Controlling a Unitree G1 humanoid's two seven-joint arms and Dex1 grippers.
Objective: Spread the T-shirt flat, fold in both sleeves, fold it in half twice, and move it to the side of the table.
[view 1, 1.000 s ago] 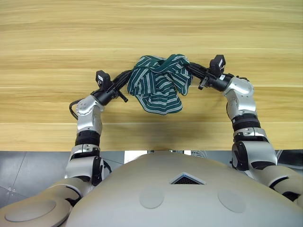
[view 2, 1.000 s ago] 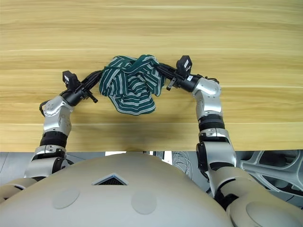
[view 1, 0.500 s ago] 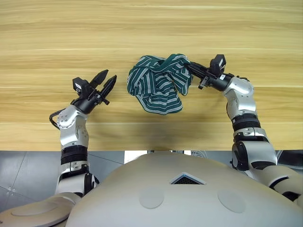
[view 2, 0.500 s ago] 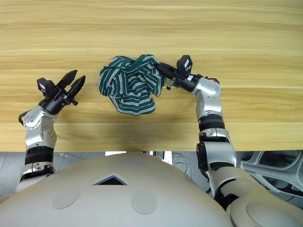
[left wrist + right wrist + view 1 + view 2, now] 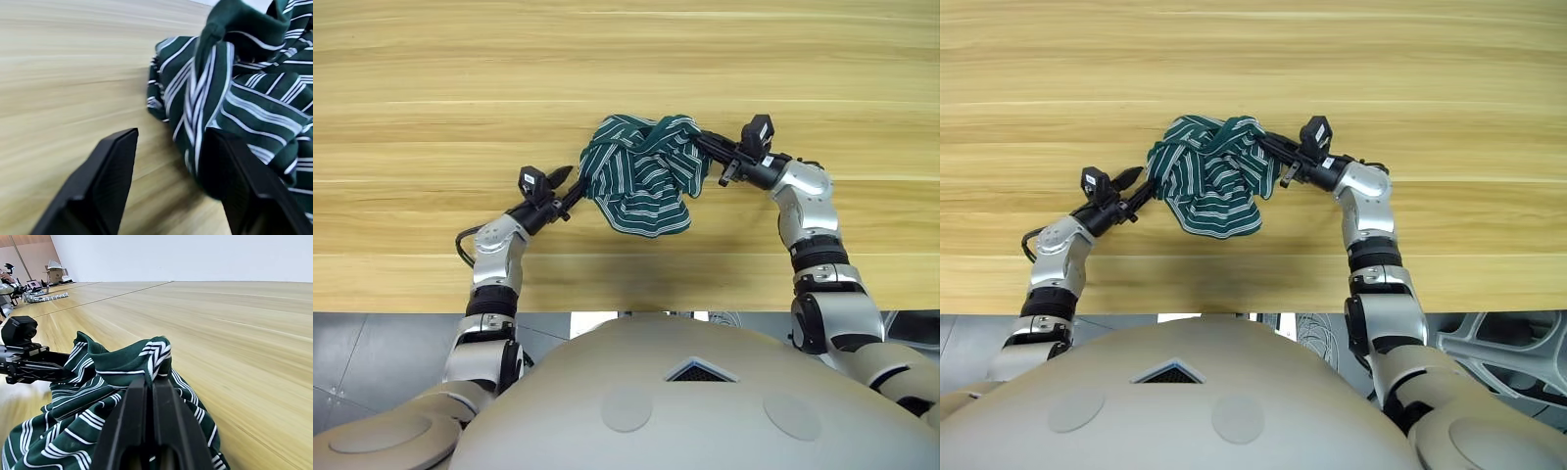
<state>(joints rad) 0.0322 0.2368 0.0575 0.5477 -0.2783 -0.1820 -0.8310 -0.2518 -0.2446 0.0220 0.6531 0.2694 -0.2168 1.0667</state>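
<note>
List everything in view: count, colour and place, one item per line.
T-shirt: one, dark green with white stripes, bunched up on the table between the two end effectors.
Table: one, light wood, spanning the whole scene.
Floor: grey, beyond the table's near edge.
Left end effector: one, black, open, at the T-shirt's left edge, cloth between its fingers.
Right end effector: one, black, shut on the T-shirt's upper right edge.

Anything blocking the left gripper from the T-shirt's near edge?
Nothing visible. The left gripper is at the edge of the crumpled T-shirt, jaws open, with cloth between them. The right gripper is shut on the opposite side.
</note>
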